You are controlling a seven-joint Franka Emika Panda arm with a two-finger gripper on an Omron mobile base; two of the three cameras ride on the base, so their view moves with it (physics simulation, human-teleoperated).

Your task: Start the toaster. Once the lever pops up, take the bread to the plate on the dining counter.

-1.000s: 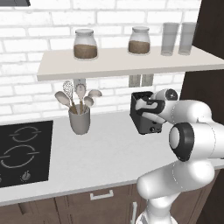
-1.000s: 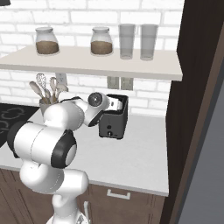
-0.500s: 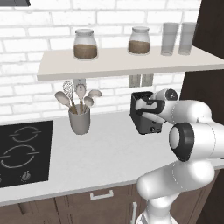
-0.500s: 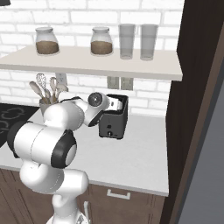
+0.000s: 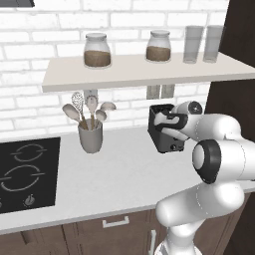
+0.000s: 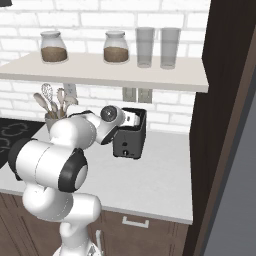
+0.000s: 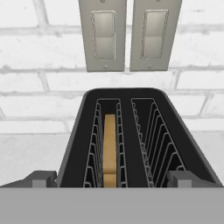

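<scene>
One thin, light, crumbly bread (image 7: 110, 148) slice stands in the toaster (image 7: 131, 131) slot below the released jaws; pinch its top edge.

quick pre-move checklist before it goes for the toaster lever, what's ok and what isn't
1. Bread loaded: ok. The thin brown bread slice stands in the left slot of the boxy black toaster as the hand view shows it.
2. Other slot free: ok, bare wire guides.
3. Fingers open: ok. The gripper has its dark fingers apart, one at each near corner of the toaster top.
4. Hand at the toaster: ok. The white arm's hand hangs at the toaster's upper front.
5. Lever position: cannot tell; no lever is clearly visible.
6. Surroundings: ok. The grey utensil holder stands apart, to the left.
</scene>
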